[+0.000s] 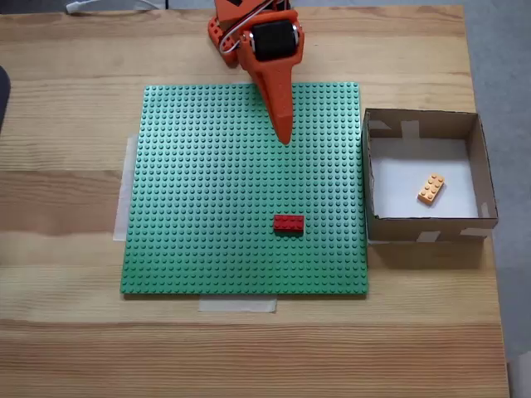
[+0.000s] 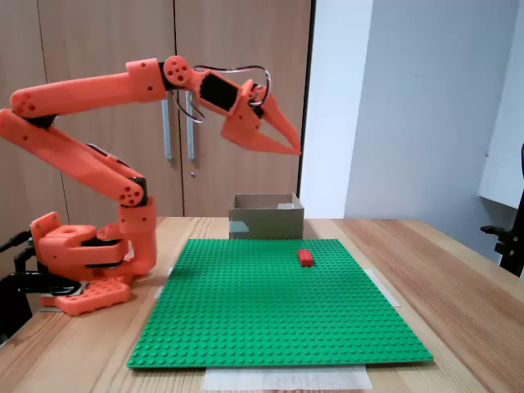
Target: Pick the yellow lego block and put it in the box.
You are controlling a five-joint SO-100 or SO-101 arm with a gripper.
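Yellow lego block is seen lying tilted on the white floor of the box, right of the green baseplate, while the gripper is held high, empty, fingers pressed together.

A light wooden table with long plank grain fills the foreground in both fixed views. Behind it stands a wooden cabinet with flat doors and two slim metal handles side by side. To the right of the cabinet rises a plain pale wall, evenly lit by soft light. At the far right edge, part of a dark clamp-like stand shows.
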